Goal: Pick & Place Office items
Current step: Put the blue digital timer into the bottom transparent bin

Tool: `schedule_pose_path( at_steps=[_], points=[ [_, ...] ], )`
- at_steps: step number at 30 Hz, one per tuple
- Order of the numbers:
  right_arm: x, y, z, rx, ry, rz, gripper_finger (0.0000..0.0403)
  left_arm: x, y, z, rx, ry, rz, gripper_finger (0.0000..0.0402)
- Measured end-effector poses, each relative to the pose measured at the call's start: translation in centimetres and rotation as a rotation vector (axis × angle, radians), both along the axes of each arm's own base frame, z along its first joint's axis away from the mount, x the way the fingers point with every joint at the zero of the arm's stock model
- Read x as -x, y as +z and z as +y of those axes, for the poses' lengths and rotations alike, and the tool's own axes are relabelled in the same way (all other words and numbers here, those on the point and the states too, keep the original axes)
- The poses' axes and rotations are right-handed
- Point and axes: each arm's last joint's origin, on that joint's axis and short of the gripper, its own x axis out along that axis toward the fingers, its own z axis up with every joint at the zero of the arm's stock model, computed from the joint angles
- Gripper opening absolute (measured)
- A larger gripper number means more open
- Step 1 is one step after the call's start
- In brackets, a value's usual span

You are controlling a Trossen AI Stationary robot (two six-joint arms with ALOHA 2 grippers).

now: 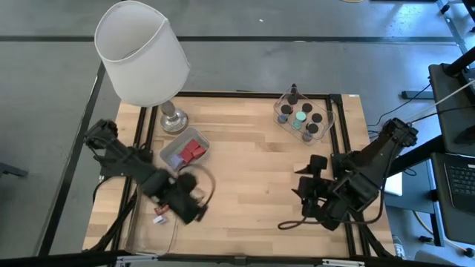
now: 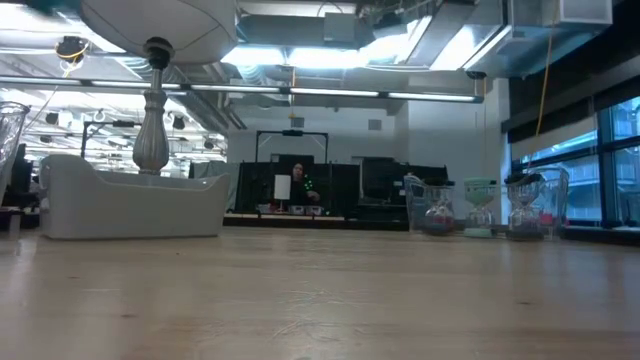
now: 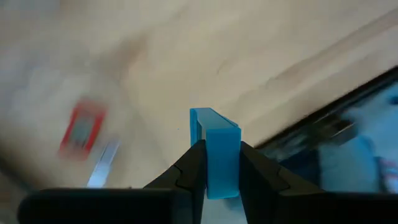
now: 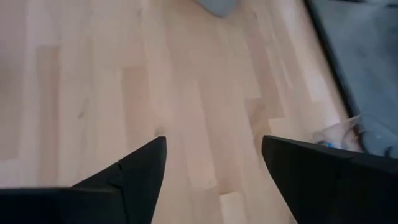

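Sorting looks partly done: red blocks (image 1: pixel 191 150) sit in one tray (image 1: pixel 169 157), sand timers in another. Left hand (image 3: pixel 214 180), well above the tabletop (image 1: pixel 252 170), clamps a blue piece (image 3: pixel 219 152); right hand (image 4: pixel 211 165) gapes empty. One red-labelled bit (image 3: pixel 81 127) lies loose.

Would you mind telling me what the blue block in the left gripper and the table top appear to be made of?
Blue block: probably plastic, given its uniform colour and smooth, slightly glossy faces. Table top: light wood, likely butcher-block, given its visible grain and jointed strips.
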Motion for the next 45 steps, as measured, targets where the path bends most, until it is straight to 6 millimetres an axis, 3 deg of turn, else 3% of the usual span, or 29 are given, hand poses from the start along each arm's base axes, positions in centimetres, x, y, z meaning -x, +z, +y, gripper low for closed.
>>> schedule_pose_path(
  at_steps=[7, 16, 31, 45],
  points=[
    [-0.1, 0.1, -0.1, 0.078, 0.018, -0.036, 0.0259, 4.4, -1.5, -4.6, -0.006, 0.166, 0.198, 0.0069],
    [-0.1, 0.2, -0.1, 0.085, 0.017, -0.042, 0.0256, 6.4, -4.6, -8.7, -0.022, 0.266, 0.363, 0.0069],
    [-0.1, 0.1, -0.1, 0.068, -0.001, -0.051, 0.0255, 5.7, -9.1, -10.9, -0.164, 0.158, 0.409, 0.007],
    [-0.1, 0.2, -0.1, 0.064, -0.003, -0.054, 0.0255, 5.3, -10.2, -11.1, -0.225, 0.122, 0.377, 0.007]
  ],
)
